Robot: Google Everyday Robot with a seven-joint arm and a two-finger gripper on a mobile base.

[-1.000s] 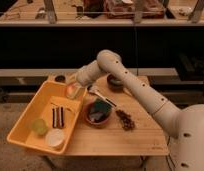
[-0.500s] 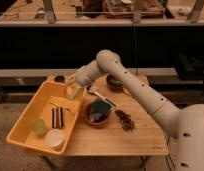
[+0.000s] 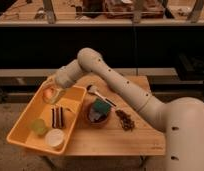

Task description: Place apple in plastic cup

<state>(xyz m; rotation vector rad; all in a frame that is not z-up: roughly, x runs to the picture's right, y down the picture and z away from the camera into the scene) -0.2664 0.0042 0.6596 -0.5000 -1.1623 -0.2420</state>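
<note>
The apple (image 3: 47, 93), small and orange-yellow, hangs over the far end of the yellow tray (image 3: 22, 131). My gripper (image 3: 53, 94) is shut on it, reaching in from the right at the end of the white arm. The plastic cup (image 3: 39, 126), short and pale yellow-green, stands in the near part of the tray. It is below and slightly left of the gripper and apart from it.
In the tray a white round cup (image 3: 55, 138) stands beside the plastic cup, with a dark brown striped item (image 3: 57, 116) just behind it. On the wooden table are a brown bowl (image 3: 89, 118) holding a green-blue sponge, a spoon (image 3: 93, 90) and a dark crumbly pile (image 3: 126, 120).
My gripper has moved left and slightly up with the apple, from the tray's far right corner to over the tray's far end. Nothing else has moved.
</note>
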